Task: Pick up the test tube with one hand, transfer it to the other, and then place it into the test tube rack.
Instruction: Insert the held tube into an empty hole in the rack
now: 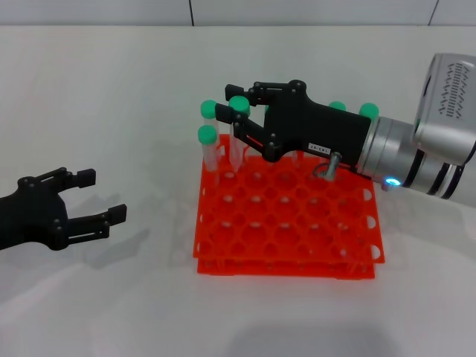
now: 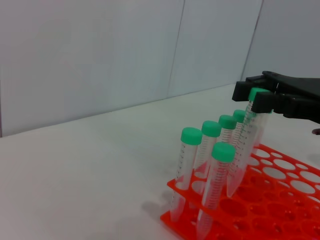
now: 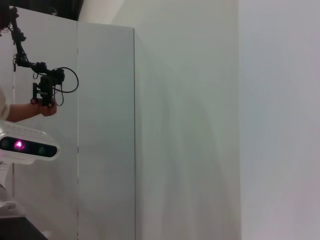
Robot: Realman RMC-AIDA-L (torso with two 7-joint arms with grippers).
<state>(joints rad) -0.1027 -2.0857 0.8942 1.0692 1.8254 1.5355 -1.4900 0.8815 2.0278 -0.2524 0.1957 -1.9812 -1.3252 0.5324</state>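
the right claw (image 1: pixel 229 111) pinches the test tube (image 1: pixel 236 137) by its green cap over the far-left corner of the test tube rack (image 1: pixel 297 245). the tube's long axis slants down toward a hole there, its tip apparently entering. the left claw (image 1: pixel 100 199) waits spread over the desk (image 1: pixel 111 89), well left.
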